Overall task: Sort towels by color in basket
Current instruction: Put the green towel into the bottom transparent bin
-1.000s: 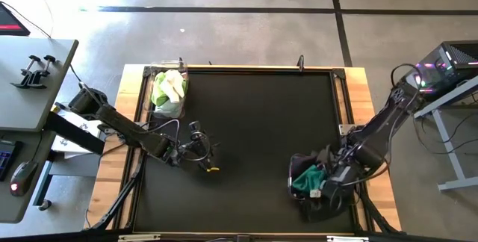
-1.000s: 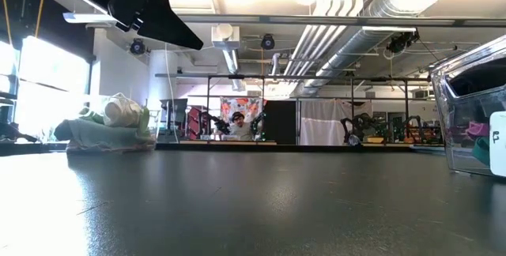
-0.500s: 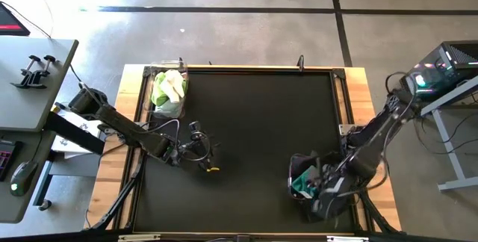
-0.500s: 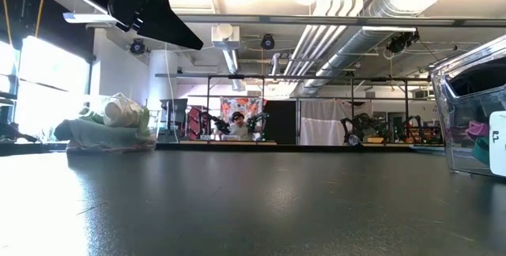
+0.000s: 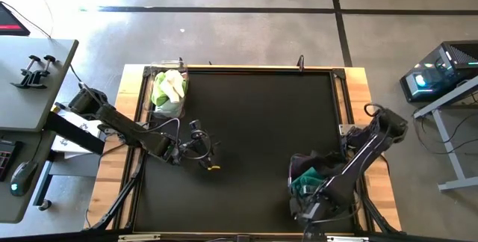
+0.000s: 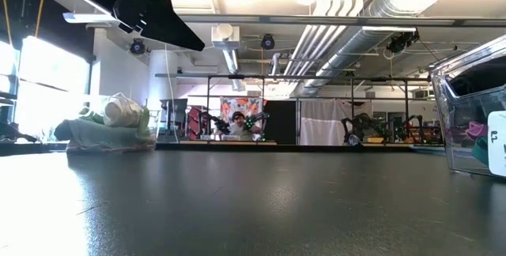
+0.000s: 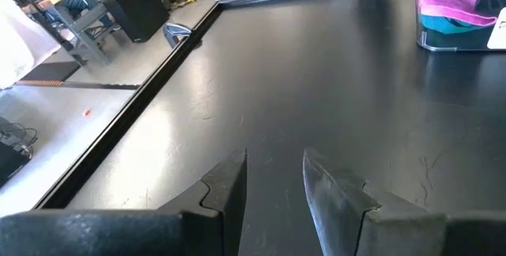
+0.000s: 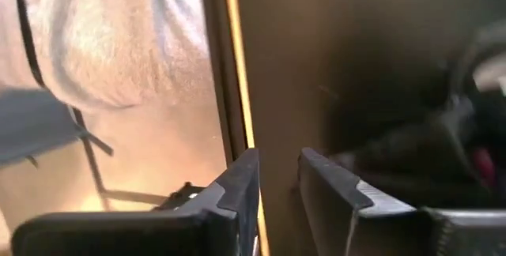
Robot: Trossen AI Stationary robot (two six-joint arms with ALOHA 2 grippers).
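Note:
A clear basket stands at the table's near right; a teal towel and a magenta towel lie in it. A second basket at the far left holds lime green and cream-white towels. My right gripper points steeply down by the near side of the right basket, close to the table's near edge; its fingers are a little apart with nothing between them. My left gripper hovers open over bare table left of centre, holding nothing.
The black tabletop lies bare between the two baskets. A wooden rim runs along the table's edge right by my right gripper, with floor beyond it. In the low view the left basket and the clear basket stand at either side.
My right arm has swung from over the near-right basket toward the table's near edge, sinking and rolling its wrist, so its gripper now points down beside the basket's near side. The towels and baskets have kept their places.

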